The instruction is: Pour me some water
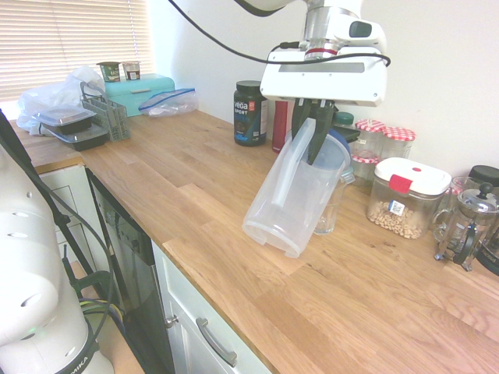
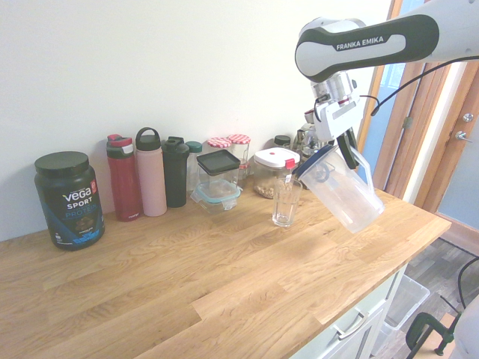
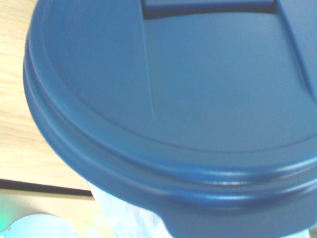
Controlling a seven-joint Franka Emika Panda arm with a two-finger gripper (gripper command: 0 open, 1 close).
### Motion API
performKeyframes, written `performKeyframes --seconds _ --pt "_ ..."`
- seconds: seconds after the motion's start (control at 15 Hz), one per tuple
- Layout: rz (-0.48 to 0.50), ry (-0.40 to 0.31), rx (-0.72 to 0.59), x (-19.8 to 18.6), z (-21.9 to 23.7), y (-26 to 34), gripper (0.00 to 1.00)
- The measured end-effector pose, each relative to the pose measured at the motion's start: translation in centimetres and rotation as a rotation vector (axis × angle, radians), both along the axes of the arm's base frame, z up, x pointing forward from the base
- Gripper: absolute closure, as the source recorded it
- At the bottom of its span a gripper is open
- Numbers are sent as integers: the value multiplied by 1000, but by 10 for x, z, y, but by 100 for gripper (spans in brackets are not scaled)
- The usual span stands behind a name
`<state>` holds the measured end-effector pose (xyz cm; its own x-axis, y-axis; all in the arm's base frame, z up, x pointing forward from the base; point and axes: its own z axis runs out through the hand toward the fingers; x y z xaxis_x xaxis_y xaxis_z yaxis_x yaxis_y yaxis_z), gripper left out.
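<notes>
A: How do the fingers stand?

B: The gripper (image 1: 312,140) has its dark fingers (image 2: 346,146) clamped tight on the handle of a clear plastic pitcher (image 1: 292,199), near the top of the handle, just under the blue lid (image 2: 318,166). The pitcher hangs clear of the wooden countertop (image 1: 234,202), tilted, its base swung out to the side and its lid end higher.

A: Where does the lid end point?

B: Toward a clear drinking glass (image 2: 285,202) that stands upright on the countertop. In the second exterior view the lid's edge sits just above and beside the glass's rim; whether they touch, I cannot tell. I cannot make out any water in the pitcher or the glass.

A: And from the wrist?

B: The blue lid (image 3: 168,104) fills nearly the whole wrist view, blurred, with a strip of wood beside it.

A: What stands around?

B: Behind the glass, along the wall: a clear container with a white lid and red latch (image 1: 405,195), jars with red checked lids (image 1: 386,134), and a square container with a dark lid (image 2: 218,177). Further along stand a black bottle (image 2: 175,170), a pink bottle (image 2: 150,172), a red bottle (image 2: 123,178) and a black Vega Sport tub (image 2: 69,198). A French press (image 1: 468,226) sits at the other end, well apart from the glass.
</notes>
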<state>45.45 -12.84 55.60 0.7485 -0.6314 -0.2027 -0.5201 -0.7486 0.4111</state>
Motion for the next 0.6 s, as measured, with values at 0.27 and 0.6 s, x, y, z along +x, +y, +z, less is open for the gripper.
performKeyframes --seconds 0.27,0.6 --pt "-9 34 6 10 -15 -6 100" --pt "-12 20 3 12 -9 -8 100"
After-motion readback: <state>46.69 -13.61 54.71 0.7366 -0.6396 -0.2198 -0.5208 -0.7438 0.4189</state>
